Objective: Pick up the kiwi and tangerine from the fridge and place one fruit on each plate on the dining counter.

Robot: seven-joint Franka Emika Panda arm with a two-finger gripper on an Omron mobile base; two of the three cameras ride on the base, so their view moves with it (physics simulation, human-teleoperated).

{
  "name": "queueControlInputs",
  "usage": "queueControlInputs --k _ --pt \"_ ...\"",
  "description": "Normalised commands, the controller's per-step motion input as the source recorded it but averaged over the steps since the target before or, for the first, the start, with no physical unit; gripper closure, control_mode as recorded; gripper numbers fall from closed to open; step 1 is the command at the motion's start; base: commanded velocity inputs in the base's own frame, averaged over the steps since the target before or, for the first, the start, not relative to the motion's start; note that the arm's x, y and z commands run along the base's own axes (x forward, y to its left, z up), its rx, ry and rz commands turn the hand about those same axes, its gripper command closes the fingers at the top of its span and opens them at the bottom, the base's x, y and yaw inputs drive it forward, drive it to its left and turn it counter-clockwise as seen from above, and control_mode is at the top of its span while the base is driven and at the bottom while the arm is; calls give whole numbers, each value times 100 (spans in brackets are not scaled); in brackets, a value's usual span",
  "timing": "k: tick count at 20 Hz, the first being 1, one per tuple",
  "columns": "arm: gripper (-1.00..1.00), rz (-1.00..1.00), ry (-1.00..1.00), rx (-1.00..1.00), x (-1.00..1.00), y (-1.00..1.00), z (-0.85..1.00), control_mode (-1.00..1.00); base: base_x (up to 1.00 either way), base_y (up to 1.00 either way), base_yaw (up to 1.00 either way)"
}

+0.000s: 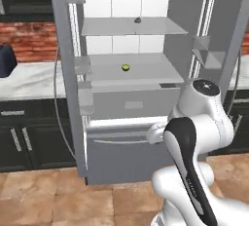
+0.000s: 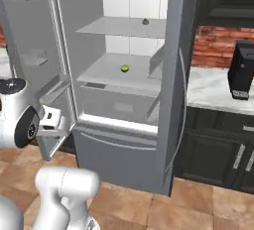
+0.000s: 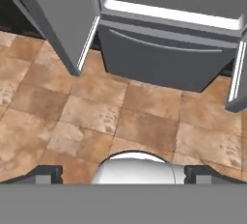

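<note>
The fridge [image 1: 127, 158] stands open right in front of me, both doors swung wide. On its lower glass shelf lies the kiwi [image 1: 125, 67] [image 2: 124, 68], small and lime-green. A small dull-brown lump [image 1: 137, 20] [image 2: 145, 21] rests on the shelf above. The tangerine, the plates and the dining counter are out of view. My gripper [image 3: 123, 175] hangs low before the fridge's bottom drawer [image 3: 169, 59], pointing down at the tiled floor. Its fingertips [image 3: 44, 174] stand wide apart, open, with nothing between them. The kiwi is well above and beyond the hand.
The open fridge doors [image 1: 65, 74] [image 2: 178, 85] with their bins flank the arm on both sides. A wall counter with dark cabinets [image 2: 218, 149] runs behind, and a black appliance [image 2: 241, 70] stands on it. Brown tiled floor [image 3: 96, 117] lies under the hand.
</note>
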Motion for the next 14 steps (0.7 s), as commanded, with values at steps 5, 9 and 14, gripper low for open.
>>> queueControlInputs --k 5,9,14 --pt "-100 0 0 0 0 0 0 100 42 40 -86" --pt "-100 0 0 0 0 0 0 100 60 48 -29" --pt "-100 0 0 0 0 0 0 100 76 17 0"
